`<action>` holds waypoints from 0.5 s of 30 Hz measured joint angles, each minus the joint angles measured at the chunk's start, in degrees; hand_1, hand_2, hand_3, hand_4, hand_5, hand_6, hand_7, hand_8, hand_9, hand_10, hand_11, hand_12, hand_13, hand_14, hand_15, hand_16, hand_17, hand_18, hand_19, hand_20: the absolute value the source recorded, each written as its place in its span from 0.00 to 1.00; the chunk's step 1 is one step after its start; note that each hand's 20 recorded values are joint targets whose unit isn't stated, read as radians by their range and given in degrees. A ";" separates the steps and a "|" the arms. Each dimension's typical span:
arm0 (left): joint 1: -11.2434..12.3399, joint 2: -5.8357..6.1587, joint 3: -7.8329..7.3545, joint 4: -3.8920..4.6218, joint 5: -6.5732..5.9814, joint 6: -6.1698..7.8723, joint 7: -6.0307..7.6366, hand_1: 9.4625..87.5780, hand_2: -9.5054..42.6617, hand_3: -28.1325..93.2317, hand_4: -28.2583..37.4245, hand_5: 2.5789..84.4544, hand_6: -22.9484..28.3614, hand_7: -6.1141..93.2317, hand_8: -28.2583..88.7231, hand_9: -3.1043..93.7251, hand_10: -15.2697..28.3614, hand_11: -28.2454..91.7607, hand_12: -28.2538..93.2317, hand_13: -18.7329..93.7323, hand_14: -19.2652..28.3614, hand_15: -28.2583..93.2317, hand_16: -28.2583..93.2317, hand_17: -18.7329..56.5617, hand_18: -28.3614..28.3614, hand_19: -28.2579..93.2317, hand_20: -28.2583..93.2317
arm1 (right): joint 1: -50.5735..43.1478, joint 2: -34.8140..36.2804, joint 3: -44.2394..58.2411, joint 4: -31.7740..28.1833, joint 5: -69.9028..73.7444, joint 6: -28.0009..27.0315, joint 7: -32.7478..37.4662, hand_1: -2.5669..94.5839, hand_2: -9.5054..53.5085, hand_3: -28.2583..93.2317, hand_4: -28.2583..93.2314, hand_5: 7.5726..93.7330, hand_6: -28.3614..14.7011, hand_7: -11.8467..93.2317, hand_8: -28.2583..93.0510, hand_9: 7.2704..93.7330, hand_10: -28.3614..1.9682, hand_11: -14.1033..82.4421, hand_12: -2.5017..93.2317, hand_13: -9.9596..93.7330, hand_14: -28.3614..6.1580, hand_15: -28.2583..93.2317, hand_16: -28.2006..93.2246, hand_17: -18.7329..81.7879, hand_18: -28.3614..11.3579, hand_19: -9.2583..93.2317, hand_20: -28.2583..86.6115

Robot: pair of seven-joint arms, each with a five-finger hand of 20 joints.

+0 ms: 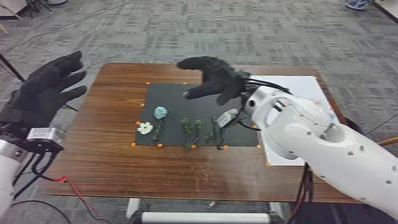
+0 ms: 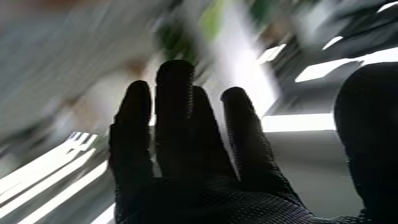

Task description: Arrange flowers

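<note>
The right arm [image 1: 330, 146] is white, its cables [image 1: 269, 84] and robot hand [image 1: 216, 80] black.

The brown wooden tabletop [image 1: 107, 160] carries a dark mat [image 1: 169, 99] near its middle, with small orange markers [image 1: 161, 145] along the mat's edges. Beside the mat, toward three o'clock, lies a white sheet [image 1: 306, 86].

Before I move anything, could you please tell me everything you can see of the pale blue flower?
The pale blue flower lies flat on the left part of the dark mat, with its rounded head toward the far side and its thin green stem running toward the near edge. The white flower lies just left of that stem; whether they touch, I cannot tell. No robot hand is on it: the right robot hand is off to its right, over the work area.
</note>
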State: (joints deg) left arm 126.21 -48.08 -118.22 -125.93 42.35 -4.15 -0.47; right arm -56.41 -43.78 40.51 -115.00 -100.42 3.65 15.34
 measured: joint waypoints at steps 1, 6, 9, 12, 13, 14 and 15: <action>0.55 -0.40 -0.46 -0.18 0.00 0.21 -0.02 0.24 0.04 0.66 0.00 0.19 0.47 0.25 0.17 0.14 0.53 0.38 0.39 0.18 0.64 0.51 0.19 0.07 0.86 0.50 0.31 | -2.45 1.28 2.61 0.01 -3.03 2.81 1.17 0.24 0.00 0.92 0.00 0.29 0.53 0.31 0.16 0.29 0.46 0.33 0.28 0.43 0.46 0.84 0.43 0.28 0.22 0.75 0.69; 5.10 -3.06 -4.15 -1.27 0.10 3.75 0.07 0.26 0.04 0.64 0.00 0.18 0.47 0.25 0.17 0.14 0.53 0.38 0.40 0.18 0.64 0.50 0.19 0.07 0.86 0.50 0.31 | -13.99 6.95 15.08 2.04 -19.70 9.26 6.16 0.29 0.00 0.96 0.00 0.35 0.61 0.34 0.13 0.38 0.53 0.41 0.28 0.46 0.48 0.85 0.46 0.30 0.22 0.75 0.69; 8.35 -4.59 -6.43 -1.41 0.11 6.37 0.10 0.27 0.05 0.61 0.00 0.18 0.47 0.25 0.17 0.14 0.52 0.37 0.40 0.17 0.64 0.49 0.19 0.06 0.87 0.50 0.31 | -20.26 7.97 21.43 3.23 -18.95 10.13 6.00 0.34 0.00 0.99 0.00 0.35 0.66 0.36 0.12 0.39 0.54 0.50 0.31 0.48 0.48 0.86 0.48 0.32 0.23 0.76 0.69; 10.91 -5.66 -8.27 -1.13 -0.19 6.69 0.07 0.31 0.07 0.55 0.00 0.17 0.47 0.25 0.17 0.13 0.52 0.37 0.41 0.17 0.64 0.49 0.19 0.06 0.87 0.50 0.31 | -24.85 8.09 23.61 3.44 -14.33 10.66 5.45 0.32 0.00 0.97 0.00 0.34 0.66 0.36 0.12 0.37 0.51 0.51 0.32 0.47 0.48 0.86 0.49 0.32 0.23 0.76 0.69; 11.43 -5.88 -8.60 -0.95 -0.39 6.69 0.07 0.32 0.08 0.53 0.00 0.17 0.47 0.25 0.17 0.13 0.52 0.37 0.41 0.17 0.64 0.49 0.19 0.06 0.87 0.50 0.31 | -25.80 8.18 23.08 3.54 -14.11 10.64 5.67 0.31 0.00 0.97 0.00 0.34 0.65 0.36 0.12 0.36 0.50 0.51 0.32 0.47 0.48 0.86 0.49 0.32 0.23 0.76 0.69; 11.74 -6.04 -8.74 -0.72 -0.58 6.69 0.09 0.34 0.08 0.51 0.00 0.17 0.47 0.25 0.18 0.13 0.52 0.37 0.41 0.17 0.65 0.49 0.19 0.06 0.88 0.50 0.31 | -26.46 8.30 22.03 3.67 -14.59 10.59 6.38 0.30 0.00 0.96 0.00 0.34 0.64 0.36 0.12 0.36 0.50 0.50 0.32 0.47 0.47 0.86 0.49 0.32 0.23 0.76 0.69; 11.85 -6.17 -8.74 -0.46 -0.77 6.68 0.10 0.35 0.09 0.50 0.00 0.17 0.46 0.25 0.18 0.13 0.52 0.37 0.41 0.17 0.65 0.49 0.19 0.06 0.88 0.50 0.31 | -26.94 8.43 20.61 3.84 -16.06 10.53 7.70 0.30 0.00 0.96 0.00 0.34 0.64 0.36 0.12 0.36 0.49 0.49 0.31 0.47 0.47 0.86 0.49 0.32 0.23 0.76 0.69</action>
State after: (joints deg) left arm 138.06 -54.25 -126.96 -126.39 41.58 2.53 -0.37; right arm -83.35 -35.35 61.12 -111.15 -116.48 14.19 23.04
